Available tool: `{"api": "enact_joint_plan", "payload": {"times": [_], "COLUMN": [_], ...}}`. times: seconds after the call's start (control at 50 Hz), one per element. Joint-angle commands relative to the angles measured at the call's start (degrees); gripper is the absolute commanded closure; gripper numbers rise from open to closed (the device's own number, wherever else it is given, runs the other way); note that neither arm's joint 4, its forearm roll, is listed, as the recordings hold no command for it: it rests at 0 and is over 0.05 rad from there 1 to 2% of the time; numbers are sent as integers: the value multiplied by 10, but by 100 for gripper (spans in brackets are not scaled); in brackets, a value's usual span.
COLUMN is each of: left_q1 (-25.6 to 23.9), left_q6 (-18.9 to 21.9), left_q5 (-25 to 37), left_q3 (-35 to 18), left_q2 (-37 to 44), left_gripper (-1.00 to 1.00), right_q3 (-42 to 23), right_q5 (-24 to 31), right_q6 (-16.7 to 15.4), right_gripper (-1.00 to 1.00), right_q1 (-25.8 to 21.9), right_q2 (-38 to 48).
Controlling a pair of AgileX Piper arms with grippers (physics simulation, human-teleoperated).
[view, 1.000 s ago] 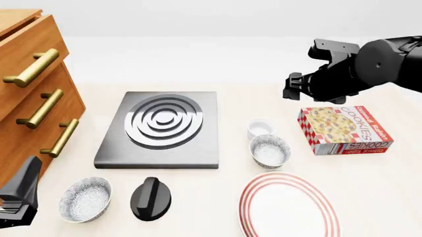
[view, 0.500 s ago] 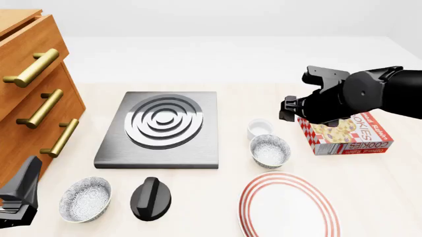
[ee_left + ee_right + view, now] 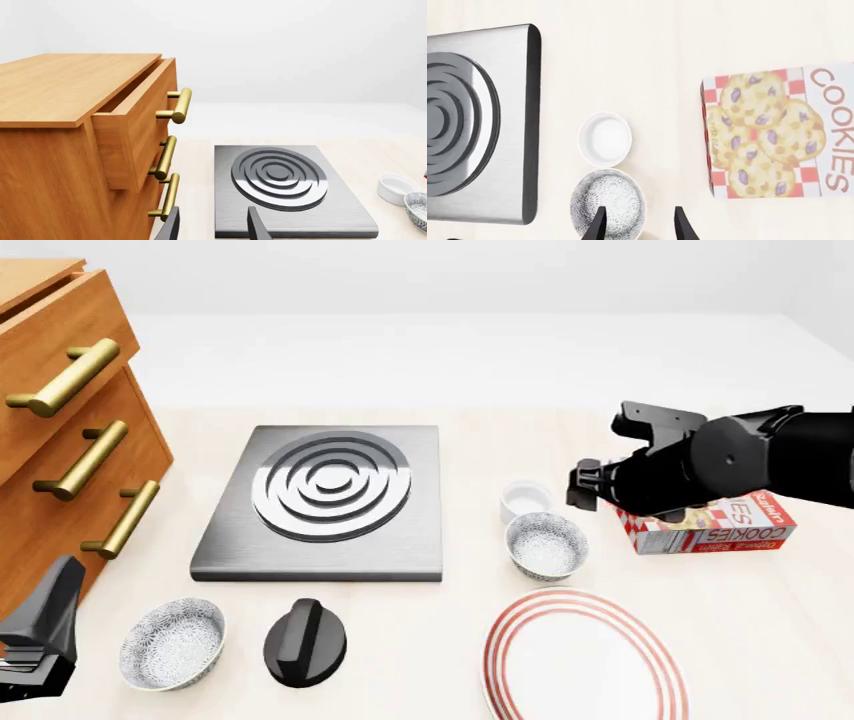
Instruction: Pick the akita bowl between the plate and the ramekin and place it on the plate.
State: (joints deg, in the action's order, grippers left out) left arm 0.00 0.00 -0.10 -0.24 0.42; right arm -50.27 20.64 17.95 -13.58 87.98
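Observation:
The akita bowl (image 3: 546, 545), small and speckled, sits between the ramekin (image 3: 526, 501) behind it and the red-ringed plate (image 3: 585, 655) in front. My right gripper (image 3: 583, 488) hovers just right of the ramekin and above the table. In the right wrist view the gripper (image 3: 639, 230) is open, with the bowl (image 3: 607, 202) by one fingertip (image 3: 598, 227) and the ramekin (image 3: 604, 139) beyond. My left gripper (image 3: 34, 640) rests open at the near left edge, far from the bowl.
A second speckled bowl (image 3: 172, 643) and a black knob (image 3: 304, 640) lie at the near left. A grey hob plate (image 3: 327, 502) fills the middle. A cookie box (image 3: 707, 520) lies under my right arm. A wooden drawer unit (image 3: 67, 420) stands on the left.
My right arm has come down and toward me, now low over the cookie box with its gripper beside the ramekin. The left arm and all objects stay put.

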Motion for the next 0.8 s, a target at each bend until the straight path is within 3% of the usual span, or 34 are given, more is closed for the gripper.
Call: {"api": "enact_joint_plan", "payload": {"times": [0.02,0.8], "left_q1": [0,0], "left_q6": [0,0], "left_q5": [0,0], "left_q3": [0,0], "left_q2": [0,0], "left_gripper": [-100,-100], "right_q3": [16,43], "right_q5": [-26,-72], "right_q6": [11,20], "right_gripper": [-100,-100], "right_q1": [-5,-9], "right_q2": [21,65]}}
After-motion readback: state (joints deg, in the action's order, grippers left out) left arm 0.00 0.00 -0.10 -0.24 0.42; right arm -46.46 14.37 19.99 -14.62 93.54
